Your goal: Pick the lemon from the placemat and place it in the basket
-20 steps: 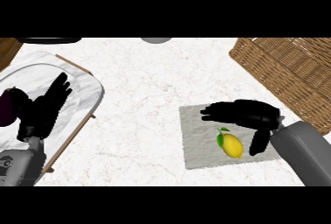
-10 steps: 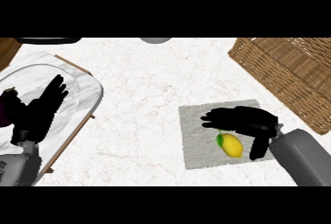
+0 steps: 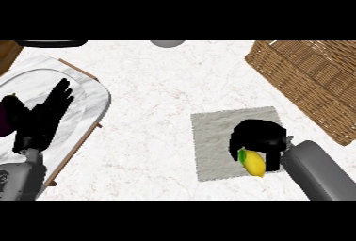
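Since the earlier frames, the right hand [image 3: 259,137] has drawn back toward the near edge of the placemat [image 3: 217,136] and closed down over the lemon [image 3: 252,163]; its fingers, previously spread over the mat's far half, are now curled over the fruit's upper end, with the thumb at its right side; the right hand is gripping the lemon. The lemon lies on the near right part of the grey placemat, its yellow body and a green leaf at its top showing below the hand; whether it is lifted off the mat cannot be told. The grey right forearm [image 3: 321,170] enters from the lower right corner. The wicker basket [image 3: 313,77] sits at the upper right, well apart from the hand and the lemon; its near corner lies just beyond the placemat's right edge. The left hand [image 3: 43,117] rests at the left side, fingers straight and relaxed, pointing up over a white marble tray [image 3: 90,94] with a wooden rim; a dark purple object [image 3: 4,120] shows at the left edge beside this hand.
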{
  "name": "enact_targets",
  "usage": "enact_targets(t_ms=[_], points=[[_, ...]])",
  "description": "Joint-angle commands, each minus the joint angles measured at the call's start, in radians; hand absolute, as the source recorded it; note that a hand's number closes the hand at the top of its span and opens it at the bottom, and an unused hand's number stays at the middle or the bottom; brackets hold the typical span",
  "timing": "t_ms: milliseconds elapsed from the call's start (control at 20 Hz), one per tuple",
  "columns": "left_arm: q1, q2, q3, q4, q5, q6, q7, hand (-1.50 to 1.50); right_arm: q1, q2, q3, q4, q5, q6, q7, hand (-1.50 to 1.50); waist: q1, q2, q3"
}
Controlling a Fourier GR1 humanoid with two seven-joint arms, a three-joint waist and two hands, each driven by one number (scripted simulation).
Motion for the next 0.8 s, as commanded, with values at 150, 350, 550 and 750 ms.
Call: enact_targets(t_ms=[150,350,550,750], points=[[-0.007,-0.013,0.021,-0.008,-0.013,-0.012,0.012,0.00,0.049,0.030,-0.008,-0.021,0.071,-0.011,-0.039,1.50,-0.001,0.007,0.010],[-0.009,-0.026,0.008,0.011,-0.018,0.003,-0.016,0.00,-0.006,0.218,-0.227,0.087,-0.016,0.032,0.438,1.50,-0.015,0.009,0.008],[0.003,-0.007,0.025,0.011,-0.016,0.003,-0.012,0.00,-0.014,0.272,-0.412,0.124,-0.054,-0.048,0.699,1.50,-0.041,0.009,0.008],[0.012,-0.019,0.009,0.008,-0.020,-0.003,-0.020,0.00,-0.069,0.431,-0.508,0.132,-0.053,-0.154,1.009,1.50,0.002,0.012,0.006]])
